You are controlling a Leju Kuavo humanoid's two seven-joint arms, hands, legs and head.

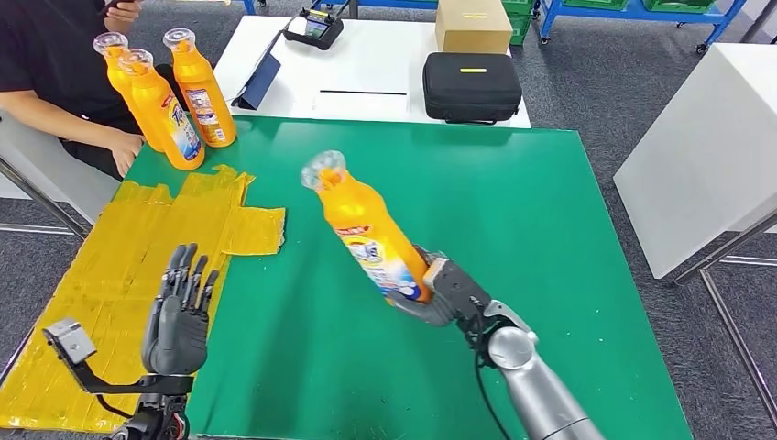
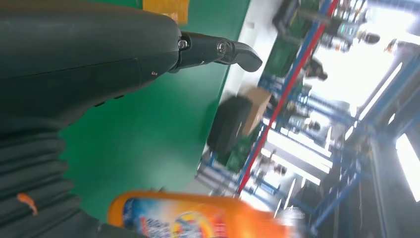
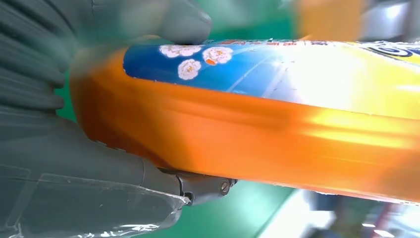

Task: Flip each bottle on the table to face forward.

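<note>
Orange bottle point(image 1: 371, 231) held off the green table point(image 1: 550, 229) near its centre, tilted with the clear cap toward 11 o'clock and the blue-and-white label facing up; clamped at its base by the right hand point(image 1: 446, 291), thumb on one side and fingers on the other, seen close in the right wrist view as thumb point(image 3: 183, 20) pressing the label edge of the bottle point(image 3: 257, 114); right arm entering from 5 o'clock. Left hand point(image 1: 180, 312) at 8 o'clock, raised over the table edge, fingers straight and apart, holding nothing; one dark finger point(image 2: 223, 49) stretched out over the green top in the left wrist view. Three more orange bottles point(image 1: 174, 96) standing upright together at 11 o'clock on the table's far corner; flattened yellow cardboard point(image 1: 137, 257) at 9 o'clock; a person's hand point(image 1: 124, 151) beside the bottles; black case point(image 1: 471, 87) and cardboard box point(image 1: 473, 26) on the white table at 12 o'clock.
</note>
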